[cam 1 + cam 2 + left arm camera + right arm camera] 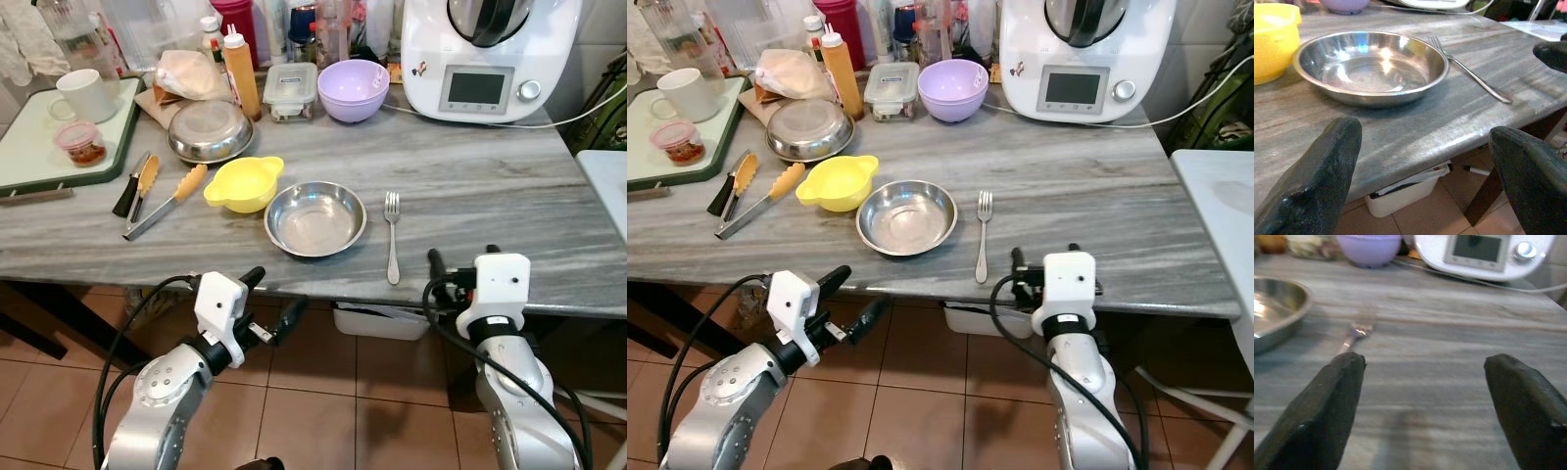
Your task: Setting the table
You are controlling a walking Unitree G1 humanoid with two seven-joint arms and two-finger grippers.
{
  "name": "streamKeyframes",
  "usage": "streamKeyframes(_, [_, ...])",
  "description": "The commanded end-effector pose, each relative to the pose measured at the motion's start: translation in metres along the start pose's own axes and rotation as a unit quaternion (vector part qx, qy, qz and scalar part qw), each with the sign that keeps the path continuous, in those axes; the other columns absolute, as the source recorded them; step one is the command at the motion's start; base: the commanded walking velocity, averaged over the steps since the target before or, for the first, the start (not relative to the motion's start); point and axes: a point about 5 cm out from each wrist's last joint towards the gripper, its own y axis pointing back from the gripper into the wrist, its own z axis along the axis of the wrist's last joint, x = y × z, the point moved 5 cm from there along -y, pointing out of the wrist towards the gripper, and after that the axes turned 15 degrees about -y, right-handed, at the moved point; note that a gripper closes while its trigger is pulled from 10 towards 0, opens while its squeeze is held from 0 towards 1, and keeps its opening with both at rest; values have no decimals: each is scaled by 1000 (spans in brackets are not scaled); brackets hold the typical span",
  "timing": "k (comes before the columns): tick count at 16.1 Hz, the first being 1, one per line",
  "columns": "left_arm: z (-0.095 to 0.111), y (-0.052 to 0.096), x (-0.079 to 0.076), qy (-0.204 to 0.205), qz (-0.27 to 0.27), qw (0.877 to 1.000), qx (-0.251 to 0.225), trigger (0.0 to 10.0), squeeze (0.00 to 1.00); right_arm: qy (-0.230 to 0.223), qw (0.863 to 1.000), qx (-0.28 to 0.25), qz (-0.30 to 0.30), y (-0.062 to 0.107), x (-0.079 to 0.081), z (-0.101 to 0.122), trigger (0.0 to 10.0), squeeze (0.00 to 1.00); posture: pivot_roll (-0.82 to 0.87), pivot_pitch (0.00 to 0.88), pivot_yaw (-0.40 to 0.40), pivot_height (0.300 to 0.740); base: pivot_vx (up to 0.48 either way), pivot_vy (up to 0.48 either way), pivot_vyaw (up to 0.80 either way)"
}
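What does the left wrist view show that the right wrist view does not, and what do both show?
Left wrist view alone: the yellow bowl beside the steel plate, a white bin under the table, and the tiled floor. Right wrist view alone: the white appliance's screen and knob. Both: the steel plate, the fork, the lilac bowl, the marble table, and an open gripper at the table's near edge.
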Motion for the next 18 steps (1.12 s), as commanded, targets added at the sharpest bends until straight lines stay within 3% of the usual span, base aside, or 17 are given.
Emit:
streamKeyframes(1, [-4, 7, 10, 0, 22, 1000, 5, 10000, 0, -6, 1000, 1, 15, 2, 7, 3, 10000, 1000, -61, 102, 41, 740, 0, 0, 0])
streamKeyframes(3, [-10, 13, 26, -5, 65, 998, 14, 10000, 0, -11, 1000, 5, 18, 3, 9, 3, 10000, 1000, -58, 101, 35, 740, 0, 0, 0])
streamKeyframes(4, [-10, 20, 51, -35, 143, 989, 18, 10000, 0, -18, 999, 6, 26, 4, 12, 5, 10000, 1000, -58, 101, 35, 740, 0, 0, 0])
streamKeyframes(7, [-15, 30, 71, -46, 214, 975, 41, 10000, 0, -24, 999, 14, 24, 8, 8, 5, 10000, 1000, -55, 97, 28, 740, 0, 0, 0])
streamKeyframes(8, [-18, 34, 78, -68, 243, 966, 57, 10000, 0, -22, 999, 13, 27, 11, 7, 6, 10000, 235, -50, 93, 22, 740, 0, 0, 0])
streamKeyframes(9, [-17, 37, 83, -79, 263, 960, 62, 10000, 0, -21, 999, 7, 37, 12, 9, 8, 10000, 0, -50, 93, 22, 740, 0, 0, 0])
streamKeyframes(11, [-18, 42, 89, -73, 287, 953, 71, 10000, 0, -31, 999, 4, 36, 13, 9, 11, 10000, 0, -44, 96, 18, 740, 0, 0, 0])
streamKeyframes(13, [-23, 46, 86, -75, 294, 949, 81, 10000, 0, -23, 999, 32, 28, 12, 9, 2, 10000, 0, -45, 97, 17, 740, 0, 0, 0])
streamKeyframes(14, [-24, 45, 83, -79, 294, 949, 84, 10000, 0, -14, 999, 38, 29, 10, 11, 0, 10000, 0, -46, 98, 17, 740, 0, 0, 0])
streamKeyframes(15, [-25, 42, 80, -78, 295, 948, 88, 10000, 0, -61, 997, 43, 33, 8, 15, -2, 10000, 0, -47, 99, 21, 740, 0, 0, 0])
streamKeyframes(16, [-25, 41, 79, -80, 293, 948, 89, 10000, 0, -62, 997, 39, 16, 6, 12, -1, 10000, 0, -47, 100, 22, 740, 0, 0, 0])
streamKeyframes(18, [-23, 37, 75, -78, 286, 951, 87, 10000, 0, -54, 997, 31, 40, 6, 20, 1, 10000, 0, -49, 98, 29, 740, 0, 0, 0])
